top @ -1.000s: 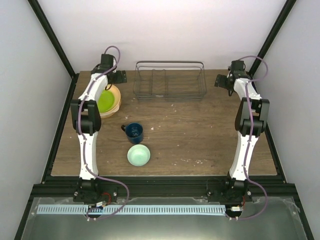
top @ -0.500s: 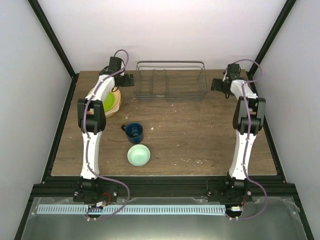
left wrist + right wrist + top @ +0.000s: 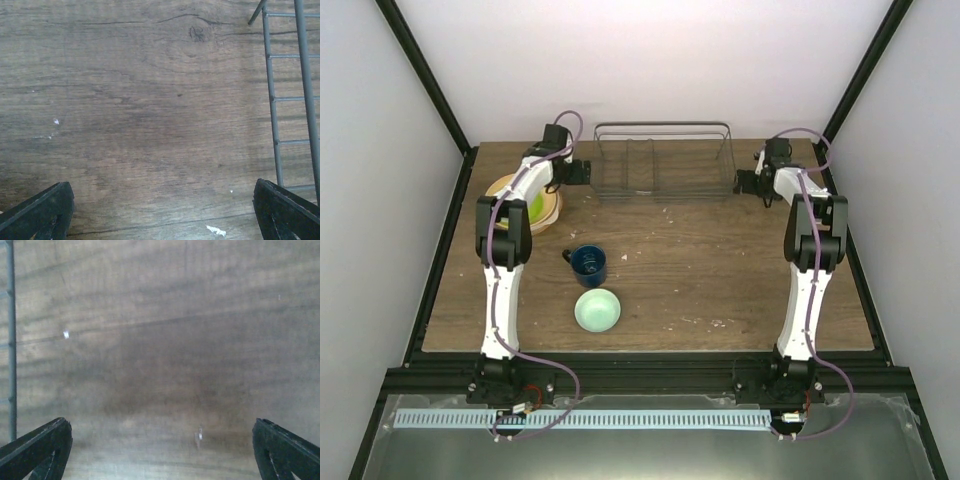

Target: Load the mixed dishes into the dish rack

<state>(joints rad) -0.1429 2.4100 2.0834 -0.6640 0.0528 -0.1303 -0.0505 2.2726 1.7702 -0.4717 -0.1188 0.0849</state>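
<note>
My left gripper [image 3: 582, 172] hangs over the far left part of the table [image 3: 720, 270], just beside the left end of the dish rack [image 3: 660, 160]. In my left wrist view its two dark fingers [image 3: 40, 217] stand wide apart at the bottom corners with only bare wood grain between them, and the rack's thin wires run up the right edge of that view. My right gripper [image 3: 745, 183] sits near the rack's right end in the same way. Its jaws are spread wide and hold nothing, and a single rack wire shows at the left edge of the right wrist view. A few white flecks [image 3: 216, 230] lie on the wood below my left fingers. The rack stands along the far edge of the table, and every dish I can see lies on the wood outside it. The lime-green plate [image 3: 533, 207] is at the far left, partly under my left forearm [image 3: 525, 185]. The rim showing around it looks like the peach-orange plate [image 3: 553, 208], though from the top view I cannot tell how many plates are stacked there. The dark blue mug [image 3: 588, 263] stands upright left of the table's middle with its handle pointing left. The pale mint bowl [image 3: 597, 310] sits mouth up just beside it on the side nearer my bases.
</note>
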